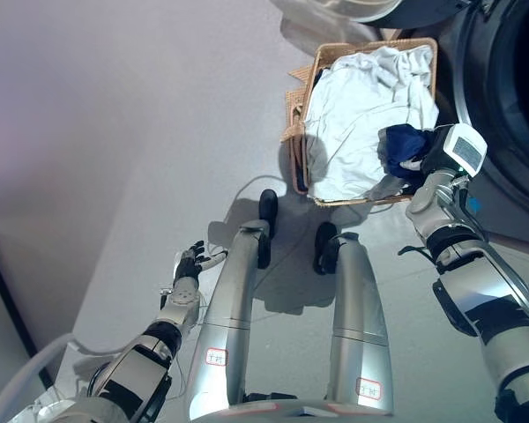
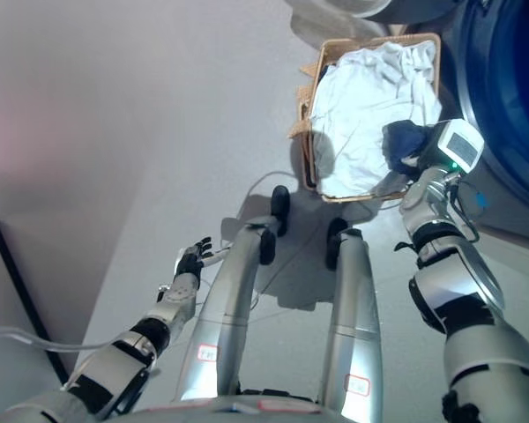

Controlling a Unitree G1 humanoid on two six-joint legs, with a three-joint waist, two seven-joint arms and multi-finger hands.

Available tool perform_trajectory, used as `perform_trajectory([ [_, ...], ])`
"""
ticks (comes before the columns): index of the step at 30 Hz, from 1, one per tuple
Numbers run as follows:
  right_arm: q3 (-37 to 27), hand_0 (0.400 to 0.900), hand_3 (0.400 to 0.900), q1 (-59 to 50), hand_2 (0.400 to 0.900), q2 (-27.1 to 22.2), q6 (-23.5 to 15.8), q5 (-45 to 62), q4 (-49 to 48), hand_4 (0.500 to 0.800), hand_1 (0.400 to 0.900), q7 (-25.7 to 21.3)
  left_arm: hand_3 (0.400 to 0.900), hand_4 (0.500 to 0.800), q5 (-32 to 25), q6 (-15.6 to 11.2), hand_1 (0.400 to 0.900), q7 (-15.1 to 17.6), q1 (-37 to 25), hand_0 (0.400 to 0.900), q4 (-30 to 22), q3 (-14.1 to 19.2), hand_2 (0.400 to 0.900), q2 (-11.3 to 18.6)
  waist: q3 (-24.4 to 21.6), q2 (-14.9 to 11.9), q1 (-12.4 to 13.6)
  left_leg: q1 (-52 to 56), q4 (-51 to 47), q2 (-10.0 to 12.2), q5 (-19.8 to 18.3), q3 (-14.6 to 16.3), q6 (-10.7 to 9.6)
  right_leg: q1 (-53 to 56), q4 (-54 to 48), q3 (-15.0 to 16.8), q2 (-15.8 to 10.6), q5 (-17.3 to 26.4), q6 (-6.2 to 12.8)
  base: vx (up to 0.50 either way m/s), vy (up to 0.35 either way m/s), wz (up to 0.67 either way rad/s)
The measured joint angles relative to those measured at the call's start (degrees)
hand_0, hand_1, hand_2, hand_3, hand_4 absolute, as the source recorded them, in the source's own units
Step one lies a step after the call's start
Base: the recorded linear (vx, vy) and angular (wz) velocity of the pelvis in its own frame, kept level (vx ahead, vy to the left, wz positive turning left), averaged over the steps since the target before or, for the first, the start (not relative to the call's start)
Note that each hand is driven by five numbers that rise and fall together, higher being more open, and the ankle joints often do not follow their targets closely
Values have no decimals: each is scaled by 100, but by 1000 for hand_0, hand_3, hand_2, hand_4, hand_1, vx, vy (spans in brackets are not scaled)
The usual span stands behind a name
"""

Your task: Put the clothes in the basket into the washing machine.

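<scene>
A wicker basket [image 1: 294,110] stands on the floor ahead of me, filled with white clothes [image 1: 357,106]. A dark blue cloth [image 1: 400,144] lies on top at the basket's near right corner. My right hand [image 1: 423,164] is down at this blue cloth, mostly hidden by it and by my wrist. The washing machine [image 1: 502,97] stands just right of the basket, and its dark round opening faces the basket. My left hand [image 1: 191,263] hangs low at the lower left, open and empty, far from the basket.
Pale grey floor [image 1: 141,132] spreads to the left of and in front of the basket. A dark strip [image 1: 4,300] runs along the lower left edge. A grey rounded object [image 1: 353,11] shows at the top behind the basket.
</scene>
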Motion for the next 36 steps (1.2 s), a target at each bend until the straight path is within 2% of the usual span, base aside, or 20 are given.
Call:
perform_trajectory([
  [4,-897,400,400,434,400,94,-410,1263,-676,500,400,-10,900,800,-3,102,900,1,23,900,326,314,900,17,-48,-200,-77,327,-238,76,50,-30,29,359,-395,23,143,127,10,25,16,-18],
  [7,-1746,400,400,549,400,265,-938,2506,-870,500,400,-30,900,800,-6,180,900,-5,36,900,516,406,900,69,-48,-259,-177,585,-392,77,38,-6,59,627,-584,44,156,158,50,43,-4,-9],
  [9,-2024,400,400,557,400,280,-1306,3398,-877,500,400,24,900,800,-7,198,900,-26,53,900,529,467,900,127,-45,-264,-198,729,-481,74,35,16,76,762,-671,66,155,169,67,49,-9,-7],
  [13,-2518,400,400,260,400,283,-1749,4867,-721,500,400,173,900,800,-8,221,900,-74,80,900,529,521,900,301,-51,-265,-165,925,-638,74,38,66,79,902,-821,151,166,209,78,54,-14,-7],
  [18,-2979,400,400,-796,400,173,-1963,6436,144,500,400,438,900,800,-29,282,900,-206,113,900,533,509,900,458,-58,-250,-63,1013,-728,61,60,145,94,908,-866,290,188,272,98,58,-5,-3],
  [24,-3023,400,400,-1586,400,-298,-1963,6915,832,500,400,526,900,800,-127,292,900,-317,170,900,531,435,900,412,-153,-73,327,1065,-786,50,69,292,122,863,-810,412,165,271,98,67,-21,-3],
  [27,-3005,400,400,-1833,400,-599,-1934,6946,962,500,400,478,900,800,-127,292,900,-342,351,900,480,417,900,232,-359,257,440,1017,-829,37,59,365,134,788,-804,482,142,268,101,69,-24,-2],
  [30,-2821,400,400,-1880,400,-838,-1914,6899,983,500,400,331,900,800,-128,293,900,-341,515,900,437,335,900,146,-508,484,457,990,-911,24,67,426,122,732,-812,491,90,289,141,66,-20,2],
  [36,-2744,400,400,-1891,400,-1193,-1746,6352,1218,500,400,-199,900,800,-128,294,900,-338,698,900,350,266,900,56,-516,492,356,977,-987,-28,131,392,141,668,-804,525,102,276,160,47,-25,-1],
])
